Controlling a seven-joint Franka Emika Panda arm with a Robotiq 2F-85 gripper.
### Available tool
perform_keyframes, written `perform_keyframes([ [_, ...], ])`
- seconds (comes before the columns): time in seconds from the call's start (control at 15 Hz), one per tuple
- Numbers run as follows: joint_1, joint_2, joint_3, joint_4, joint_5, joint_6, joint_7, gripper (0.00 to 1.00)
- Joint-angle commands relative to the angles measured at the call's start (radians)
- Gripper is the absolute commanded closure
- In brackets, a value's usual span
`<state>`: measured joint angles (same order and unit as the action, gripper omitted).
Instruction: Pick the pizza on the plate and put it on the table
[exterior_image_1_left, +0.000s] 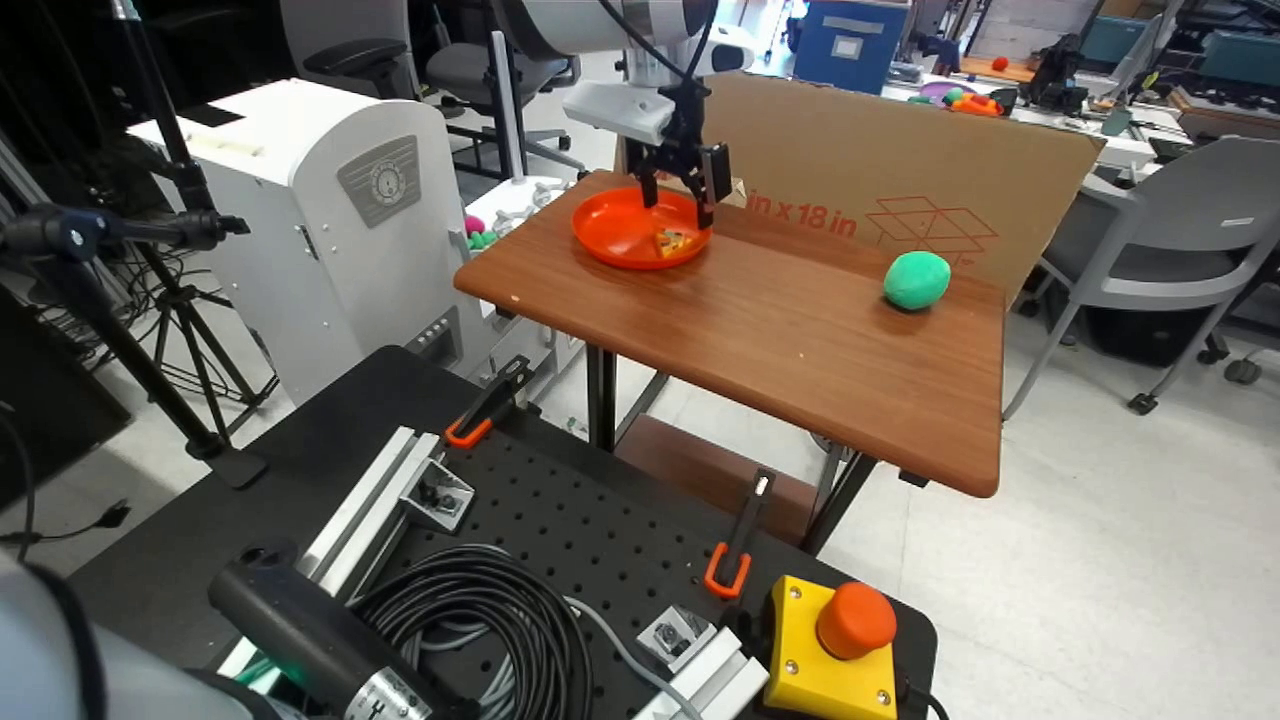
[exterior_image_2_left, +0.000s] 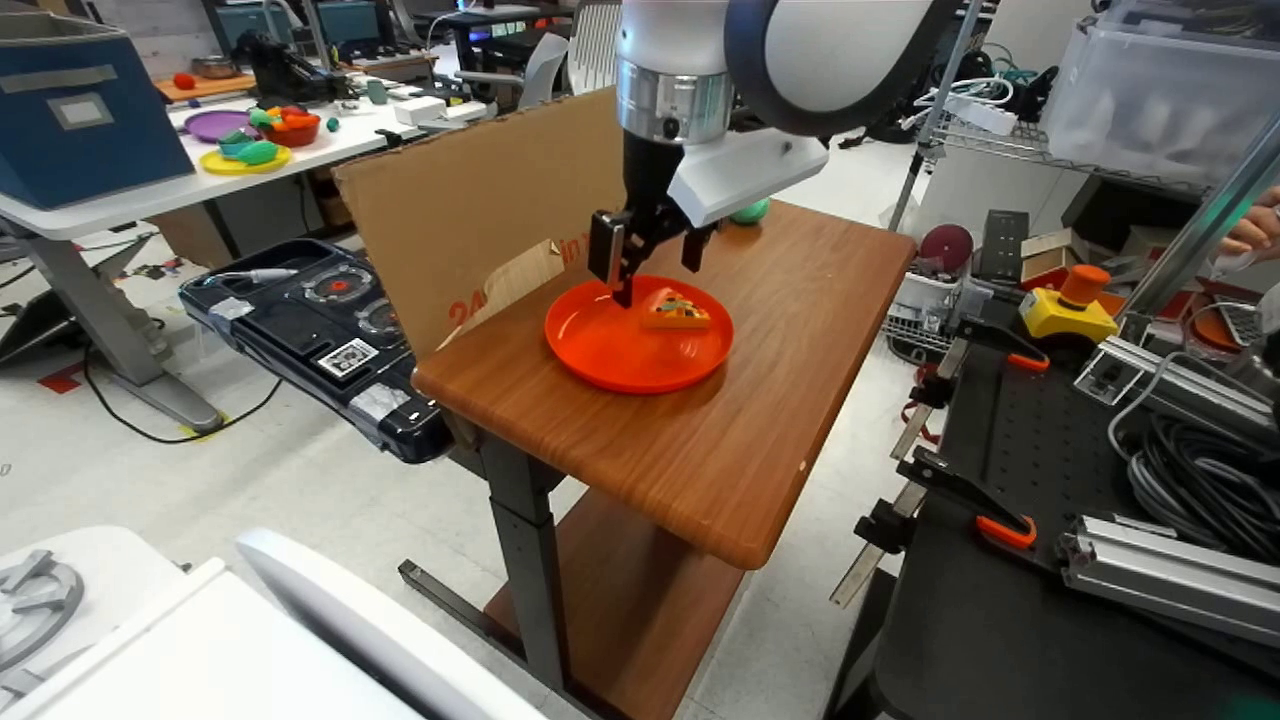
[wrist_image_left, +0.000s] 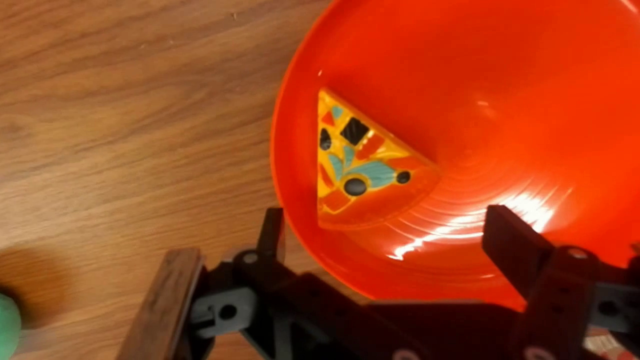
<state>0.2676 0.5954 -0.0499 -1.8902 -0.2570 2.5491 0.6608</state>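
Note:
The pizza (wrist_image_left: 357, 165) is a small wedge with yellow, red, teal and black markings. It lies flat inside the plate (wrist_image_left: 500, 100), near the rim. The pizza shows in both exterior views (exterior_image_1_left: 671, 241) (exterior_image_2_left: 676, 314) in the orange-red plate (exterior_image_1_left: 612, 225) (exterior_image_2_left: 620, 355). The plate rests on one end of the brown table (exterior_image_1_left: 800, 335) (exterior_image_2_left: 790, 320). My gripper (wrist_image_left: 384, 212) is open and empty, its fingers wide apart. In the exterior views it hangs over the plate (exterior_image_1_left: 677, 207) (exterior_image_2_left: 657, 280). In the wrist view the pizza lies beyond the fingertips, apart from both fingers.
A green ball (exterior_image_1_left: 916, 280) stands on the table's other end; it partly shows behind the arm (exterior_image_2_left: 752, 211) and at the wrist view's edge (wrist_image_left: 7, 325). A cardboard sheet (exterior_image_1_left: 800, 150) (exterior_image_2_left: 480, 190) stands upright along one long table edge. A black perforated board (exterior_image_1_left: 590, 530) with clamps and cables stands apart.

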Motion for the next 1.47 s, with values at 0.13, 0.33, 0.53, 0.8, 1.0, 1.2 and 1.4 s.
perform_keyframes([
  [0.13, 0.03, 0.086, -0.014, 0.096, 0.047, -0.053, -0.004, 0.0],
  [0.33, 0.032, 0.109, -0.015, 0.124, 0.065, -0.093, -0.004, 0.0],
  [0.53, 0.03, 0.119, -0.011, 0.151, 0.08, -0.138, -0.005, 0.09],
  [0.8, 0.028, 0.12, -0.006, 0.17, 0.09, -0.18, -0.003, 0.51],
  [1.0, 0.022, 0.112, 0.005, 0.178, 0.111, -0.209, -0.006, 0.63],
  [1.2, 0.013, 0.086, 0.027, 0.163, 0.147, -0.222, -0.027, 0.66],
  [1.4, -0.002, 0.015, 0.064, 0.1, 0.204, -0.205, -0.072, 0.67],
])
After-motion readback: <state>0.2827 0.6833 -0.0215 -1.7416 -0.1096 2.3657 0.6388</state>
